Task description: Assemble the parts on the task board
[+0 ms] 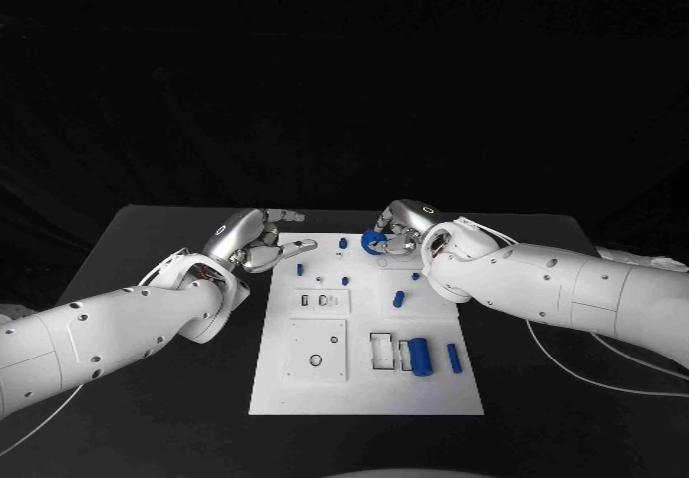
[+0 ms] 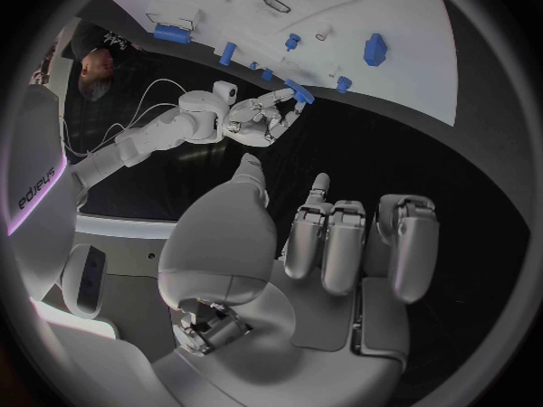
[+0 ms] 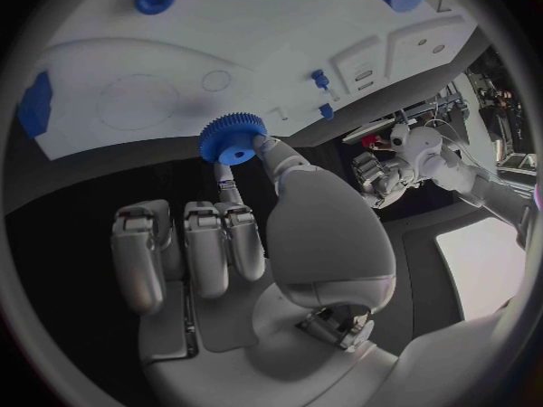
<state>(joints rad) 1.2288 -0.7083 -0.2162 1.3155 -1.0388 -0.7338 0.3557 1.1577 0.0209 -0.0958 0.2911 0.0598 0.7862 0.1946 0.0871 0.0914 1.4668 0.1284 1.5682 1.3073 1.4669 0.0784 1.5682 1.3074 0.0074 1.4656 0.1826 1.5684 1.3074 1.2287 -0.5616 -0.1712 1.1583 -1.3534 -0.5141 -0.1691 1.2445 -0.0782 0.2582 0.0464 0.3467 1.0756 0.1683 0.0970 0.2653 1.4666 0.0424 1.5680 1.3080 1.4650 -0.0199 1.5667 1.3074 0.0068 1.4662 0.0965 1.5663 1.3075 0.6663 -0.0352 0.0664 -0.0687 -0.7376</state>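
Right hand pinching a blue gear at the far edge of the task board — left hand empty.

Head view: your right hand [image 1: 403,227] holds the blue gear [image 1: 374,242] over the far end of the task board [image 1: 431,388]; your left hand [image 1: 253,241] sits beside the board's far left corner. Left wrist view: left hand [image 2: 328,244] — fingers curled in, holding nothing. Right wrist view: thumb and a finger pinch the gear [image 3: 232,140], the other fingers folded.

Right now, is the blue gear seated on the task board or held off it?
Held off it. The right hand pinches the blue gear between thumb and a finger, at the far edge of the task board.
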